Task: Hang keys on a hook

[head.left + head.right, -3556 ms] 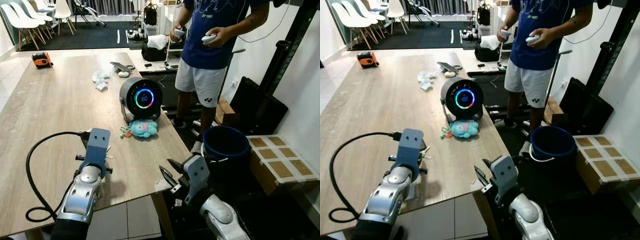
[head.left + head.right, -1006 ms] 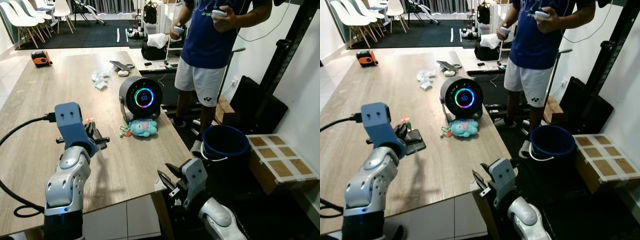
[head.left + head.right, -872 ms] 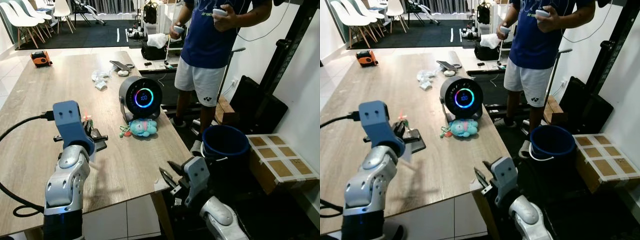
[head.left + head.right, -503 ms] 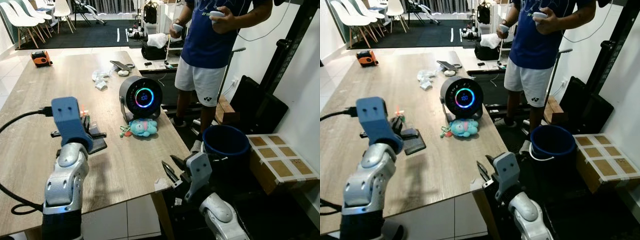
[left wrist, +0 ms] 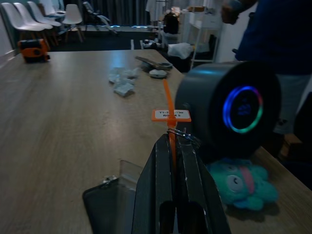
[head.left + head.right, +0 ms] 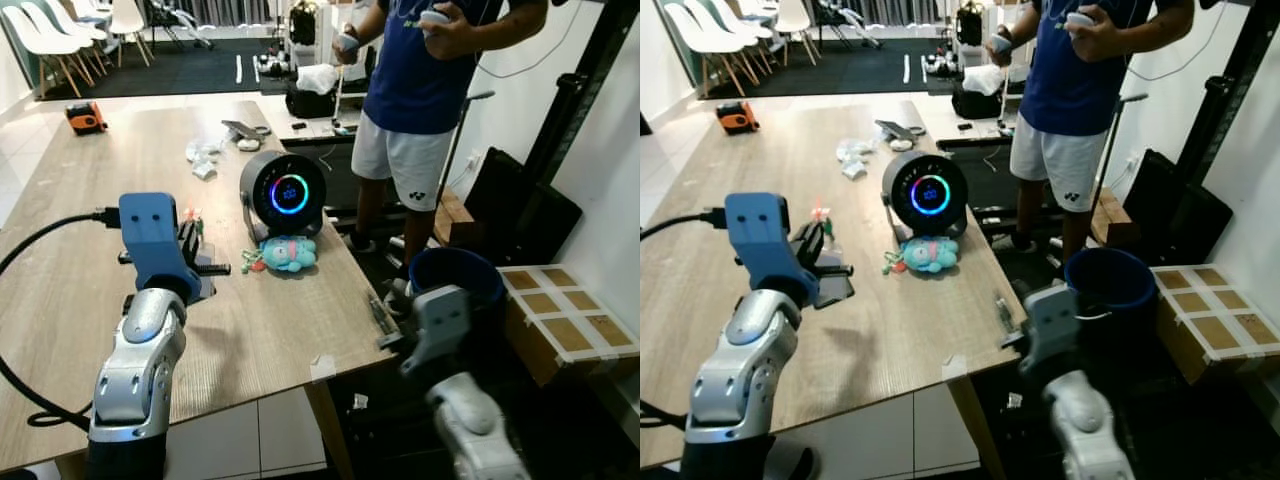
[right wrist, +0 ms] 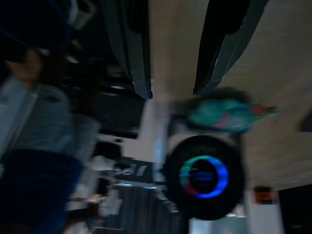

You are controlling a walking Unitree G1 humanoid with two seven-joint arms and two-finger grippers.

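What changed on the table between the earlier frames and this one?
The left gripper has lifted off the table, shut on the orange-tagged keys, above the black case. The right gripper rose beside the table edge. The round speaker and teal plush stayed put.

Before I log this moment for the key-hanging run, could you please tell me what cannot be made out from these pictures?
- Keys: in the left wrist view, the left tool is shut on an orange tag strap; its own fingers hide whatever hangs below the ring.
- Tag lettering: too small to read.
- Right wrist view: motion-blurred; the right tool is open, the teal plush toy smeared.
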